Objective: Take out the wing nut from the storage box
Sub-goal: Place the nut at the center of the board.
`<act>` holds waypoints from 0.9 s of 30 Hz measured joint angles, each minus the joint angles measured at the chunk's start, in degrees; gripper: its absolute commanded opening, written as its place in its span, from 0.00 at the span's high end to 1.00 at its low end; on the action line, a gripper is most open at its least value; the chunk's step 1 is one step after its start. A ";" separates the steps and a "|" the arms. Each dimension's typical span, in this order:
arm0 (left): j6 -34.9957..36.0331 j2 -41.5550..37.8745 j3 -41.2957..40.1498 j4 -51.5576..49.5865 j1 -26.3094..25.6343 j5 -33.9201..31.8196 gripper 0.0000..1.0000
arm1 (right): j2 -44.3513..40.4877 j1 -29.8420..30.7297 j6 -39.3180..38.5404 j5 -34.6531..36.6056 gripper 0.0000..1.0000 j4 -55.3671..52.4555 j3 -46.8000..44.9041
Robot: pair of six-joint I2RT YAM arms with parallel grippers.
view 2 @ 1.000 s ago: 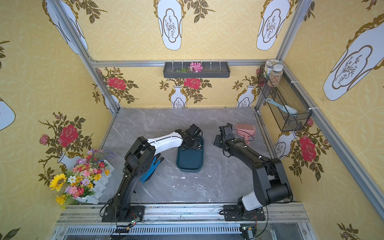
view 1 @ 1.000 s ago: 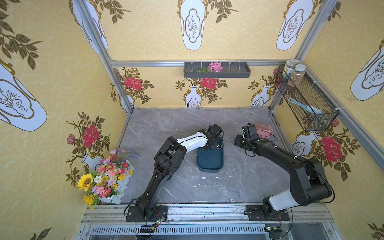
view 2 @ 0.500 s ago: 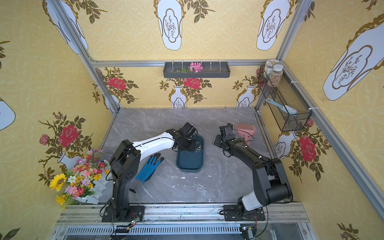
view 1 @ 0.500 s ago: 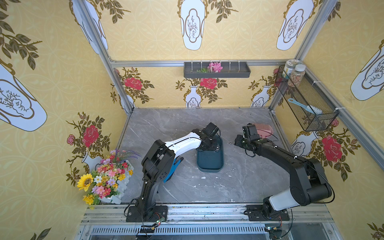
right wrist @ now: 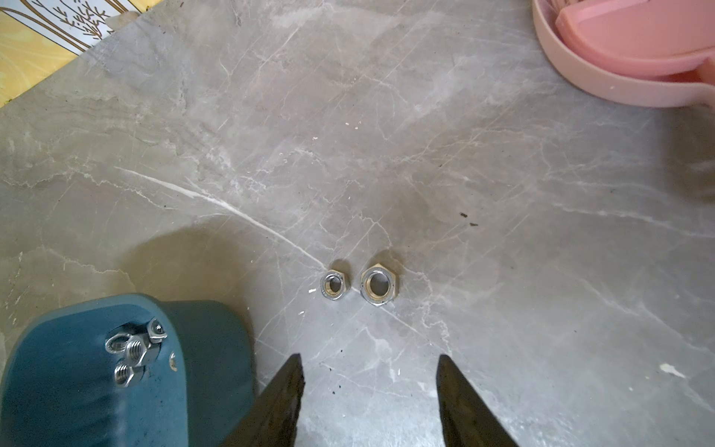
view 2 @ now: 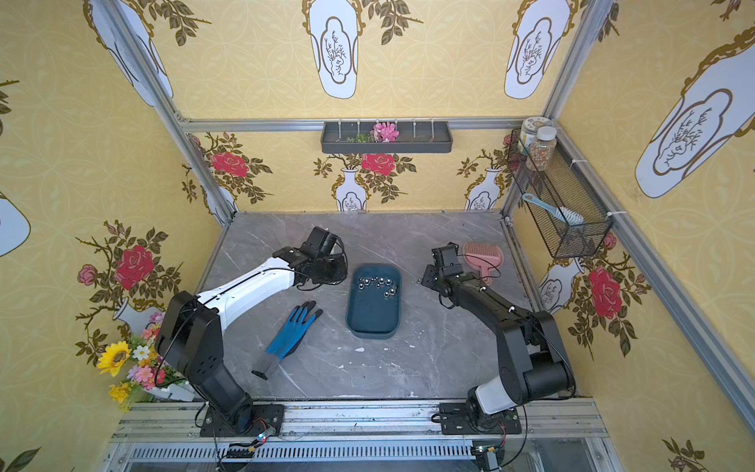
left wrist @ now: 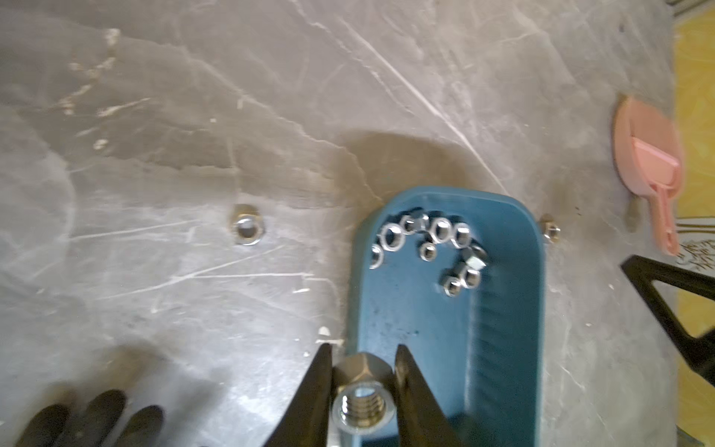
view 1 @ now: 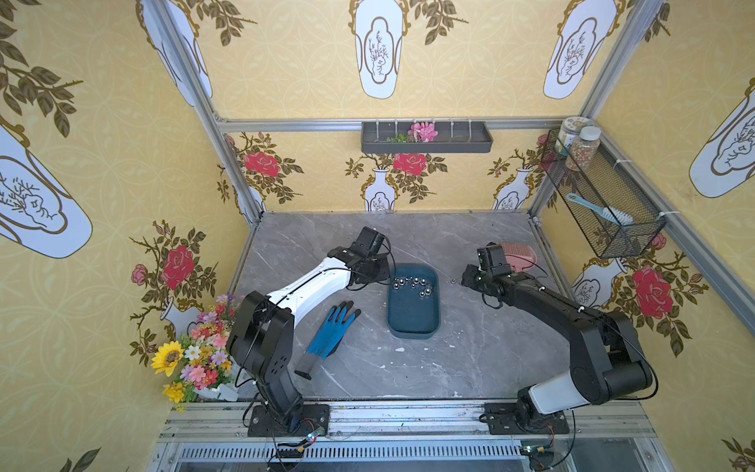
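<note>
Blue glove (view 1: 331, 330), pink scoop (view 1: 519, 254)

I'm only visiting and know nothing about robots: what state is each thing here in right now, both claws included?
left gripper: shut on the wing nut.
right gripper: open, empty.
storage box: upright on the table, nuts clustered at one end.
wing nut: in the left gripper, lifted out of the storage box.
glove: lying flat on the table.
pink scoop: lying on the table.
three loose nuts: flat on the table, outside the box.
</note>
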 measured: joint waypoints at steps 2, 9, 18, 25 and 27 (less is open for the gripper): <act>0.00 0.39 -1.03 -0.04 1.07 -1.88 0.71 | 0.00 0.00 0.04 -0.02 0.44 0.02 0.00; 0.00 6.91 -1.31 0.26 1.97 -3.56 0.73 | 0.39 0.00 0.09 -0.07 0.44 0.13 0.00; -1.05 13.33 0.57 1.05 2.01 -3.54 0.73 | 0.44 0.00 0.07 -0.09 0.44 0.15 -0.11; -1.57 14.43 -0.11 1.40 2.01 -3.61 0.70 | 1.07 0.00 0.07 -0.39 0.43 0.17 -0.04; -1.66 14.49 -0.31 1.38 2.01 -3.67 0.66 | 1.22 0.00 0.07 -0.52 0.43 0.26 -0.02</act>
